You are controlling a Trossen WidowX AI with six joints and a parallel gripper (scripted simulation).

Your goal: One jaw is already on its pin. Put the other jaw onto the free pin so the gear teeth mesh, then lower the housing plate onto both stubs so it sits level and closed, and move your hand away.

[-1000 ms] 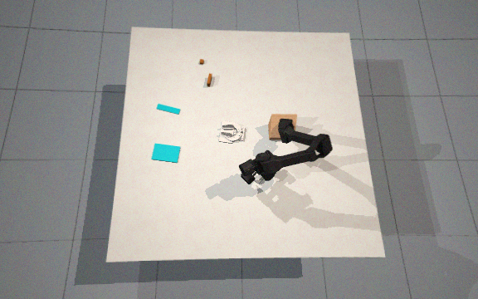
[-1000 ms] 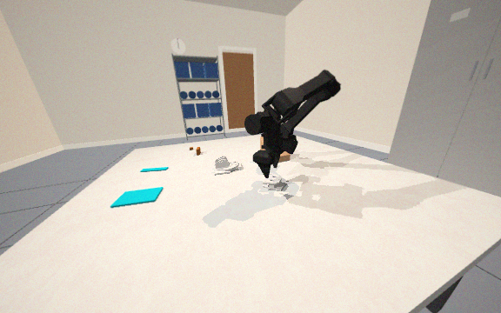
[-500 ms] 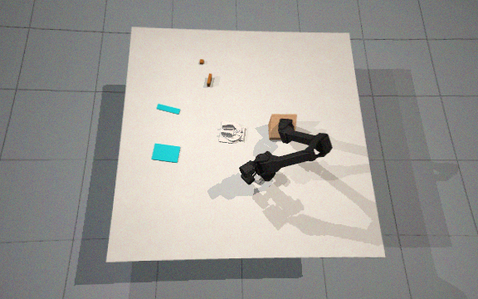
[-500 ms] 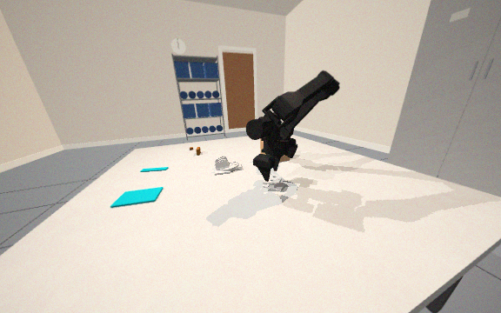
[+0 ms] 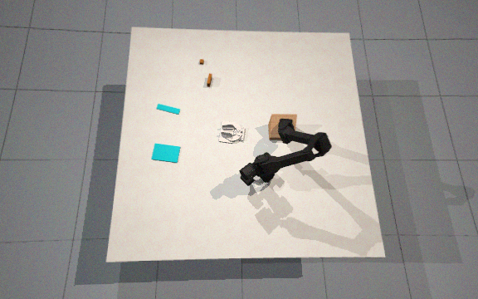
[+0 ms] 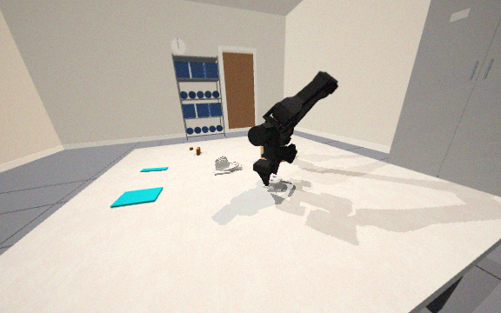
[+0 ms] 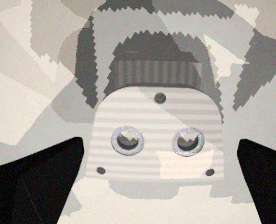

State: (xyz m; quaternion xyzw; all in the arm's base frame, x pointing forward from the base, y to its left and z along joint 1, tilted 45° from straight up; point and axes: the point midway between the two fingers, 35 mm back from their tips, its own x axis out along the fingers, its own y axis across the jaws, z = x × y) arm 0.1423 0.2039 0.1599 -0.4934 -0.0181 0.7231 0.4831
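Wrist view: open fingers astride a two-holed plate

Fingers (image 6: 265, 177): one pair, black, spread wide, nothing gripped; one tip at either side of the plate as framed from the wrist, the outer portions cut off by the picture's edges. From the top, the fingertips are lost beneath the arm (image 5: 292, 159) (image 6: 296, 106).

Plate (image 6: 275, 178) (image 7: 156, 117): pale, ribbed, rounded at one end; two ringed holes side by side, three small dark spots. Apparently the housing plate. Located low under the arm, at the tabletop (image 5: 160, 216) (image 6: 190, 261); largely masked in the exterior view. A darker ribbed part adjoins its rounded end, deep in shadow.

Assembly (image 5: 231, 133) (image 6: 226, 165): pale and grey, standing apart from the plate. Pins, stubs and gear teeth too small to make out; seating of the jaws cannot be told.

Box (image 5: 276, 132) (image 6: 262, 152): brown, partly covered by the arm.

Flat pieces, cyan: one broad slab (image 5: 166, 153) (image 6: 137, 197), one narrow strip (image 5: 168, 109) (image 6: 154, 169).

Orange-brown pieces: one small cube (image 5: 202, 61) (image 6: 191, 149), one longer block (image 5: 209, 80) (image 6: 198, 151).
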